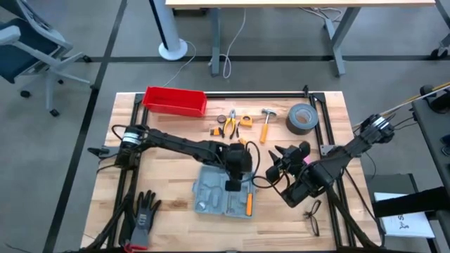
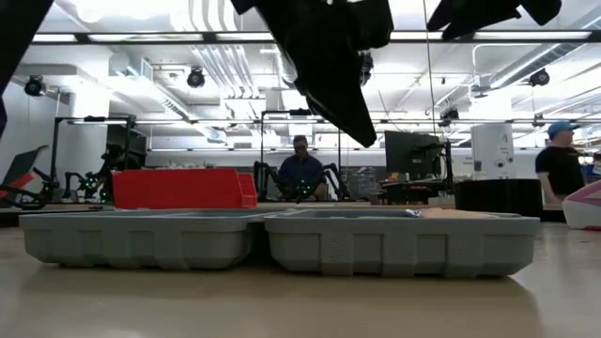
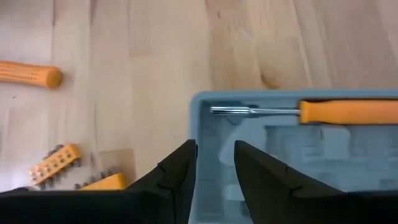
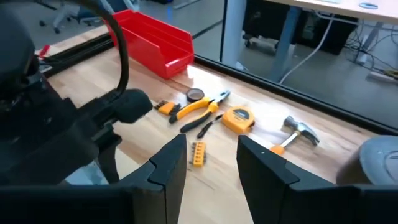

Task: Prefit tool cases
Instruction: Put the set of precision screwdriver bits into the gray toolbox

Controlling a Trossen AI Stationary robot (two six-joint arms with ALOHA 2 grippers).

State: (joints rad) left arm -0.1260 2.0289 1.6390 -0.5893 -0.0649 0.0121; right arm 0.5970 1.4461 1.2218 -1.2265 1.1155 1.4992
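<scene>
The grey-blue tool case [image 1: 221,197] lies open and flat on the wooden table, both halves side by side in the low view [image 2: 282,239]. An orange-handled screwdriver [image 3: 348,112] sits in one slot. My left gripper [image 1: 233,184] hovers open above the case's far edge. In its wrist view [image 3: 214,168] one finger stands outside the case wall [image 3: 194,124] and one over the interior. The low view shows its fingertips [image 2: 362,122] clear of the case. My right gripper [image 1: 273,160] is open in the air to the right of the case, facing the loose tools [image 4: 211,155].
A red bin [image 1: 174,100] stands at the far left. Pliers [image 1: 230,123], a tape measure [image 1: 245,121], a hammer [image 1: 267,123] and a roll of tape [image 1: 302,118] lie beyond the case. A glove [image 1: 144,214] and glasses [image 1: 313,218] lie near. People [image 2: 300,169] are in the room behind.
</scene>
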